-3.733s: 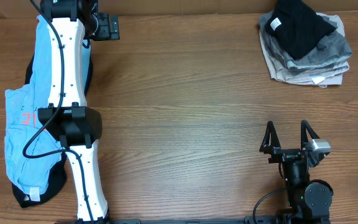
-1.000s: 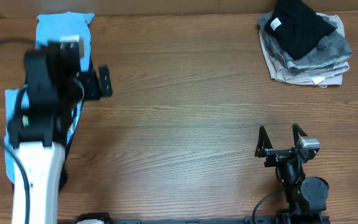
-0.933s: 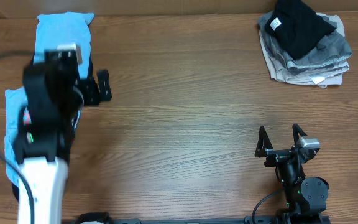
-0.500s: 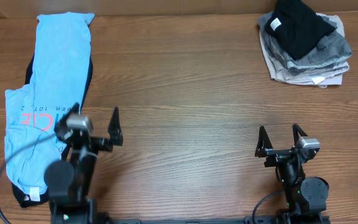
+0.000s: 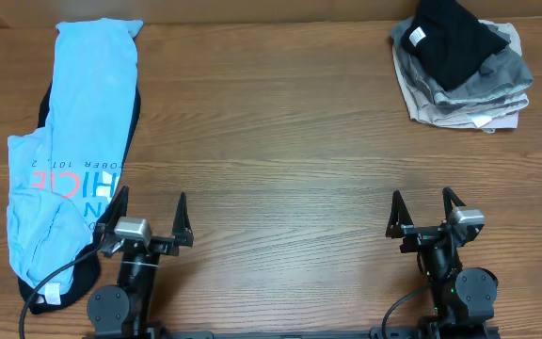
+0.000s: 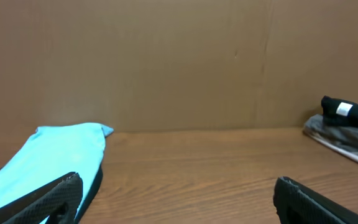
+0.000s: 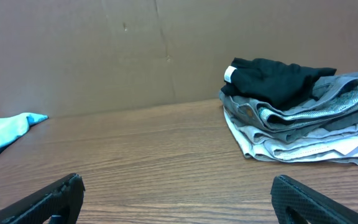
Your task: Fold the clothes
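While the left gripper [image 5: 151, 200] and right gripper [image 5: 422, 198] are being held wide and empty at the near edge, the light blue shirt [image 5: 69, 160], lying crumpled at far left over a black garment [image 5: 134, 108], is probably best being pinched at its corners and spread flat; a folded stack [image 5: 464, 85] is sitting far right.

Beneath the light blue shirt [image 5: 69, 141], at 9 o'clock on the worktop [image 5: 280, 141], a black garment [image 5: 135, 108] is mostly covered. Only its rim is seen, at 3 and 6 o'clock of the shirt. The shirt's print [image 5: 64, 174] is broken by folds and cannot be read whole. At 1 o'clock, the grey and beige layers [image 5: 469, 99] are largely hidden under the black T-shirt [image 5: 454, 42], so they cannot be counted. In the 2 wrist views, the left tool [image 6: 176, 179] and the right tool [image 7: 176, 178] are cut off by the lower edge, and the shirt and layers by the side edges.
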Motion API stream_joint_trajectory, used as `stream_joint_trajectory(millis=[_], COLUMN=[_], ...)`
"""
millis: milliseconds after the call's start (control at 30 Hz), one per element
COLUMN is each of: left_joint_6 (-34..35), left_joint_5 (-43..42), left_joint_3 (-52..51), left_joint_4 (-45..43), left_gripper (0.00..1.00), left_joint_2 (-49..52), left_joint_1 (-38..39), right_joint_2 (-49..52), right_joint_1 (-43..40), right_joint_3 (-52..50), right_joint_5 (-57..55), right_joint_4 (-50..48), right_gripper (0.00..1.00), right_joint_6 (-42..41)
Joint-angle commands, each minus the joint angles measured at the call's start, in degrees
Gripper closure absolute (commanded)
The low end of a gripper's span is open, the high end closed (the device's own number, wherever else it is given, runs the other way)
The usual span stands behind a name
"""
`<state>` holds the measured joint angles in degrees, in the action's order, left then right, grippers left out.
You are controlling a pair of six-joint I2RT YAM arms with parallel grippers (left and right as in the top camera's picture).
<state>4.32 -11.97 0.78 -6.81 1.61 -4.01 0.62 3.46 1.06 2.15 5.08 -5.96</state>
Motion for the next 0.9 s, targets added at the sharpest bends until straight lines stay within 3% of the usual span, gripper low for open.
stream_joint_trajectory(millis=[0, 200, 867], left_joint_6=[-0.7, -0.4, -0.5], left_joint_5=[0.8, 0.8, 0.8], left_joint_3=[-0.5, -0.5, -0.5], left_joint_4=[2.4, 10.5, 10.1], left_gripper=[0.0, 0.0, 0.0], left_joint_2=[-1.4, -1.4, -1.4], left_joint_1=[-1.0, -1.0, -0.9], right_joint_2=[-0.5, -0.5, -0.5], right_joint_1=[0.2, 0.2, 0.2], right_joint_3=[-0.6, -0.6, -0.6], right_joint_5=[0.1, 0.1, 0.1], right_joint_4=[-0.5, -0.5, -0.4], right_gripper=[0.0, 0.0, 0.0], right_joint_6=[0.2, 0.2, 0.2])
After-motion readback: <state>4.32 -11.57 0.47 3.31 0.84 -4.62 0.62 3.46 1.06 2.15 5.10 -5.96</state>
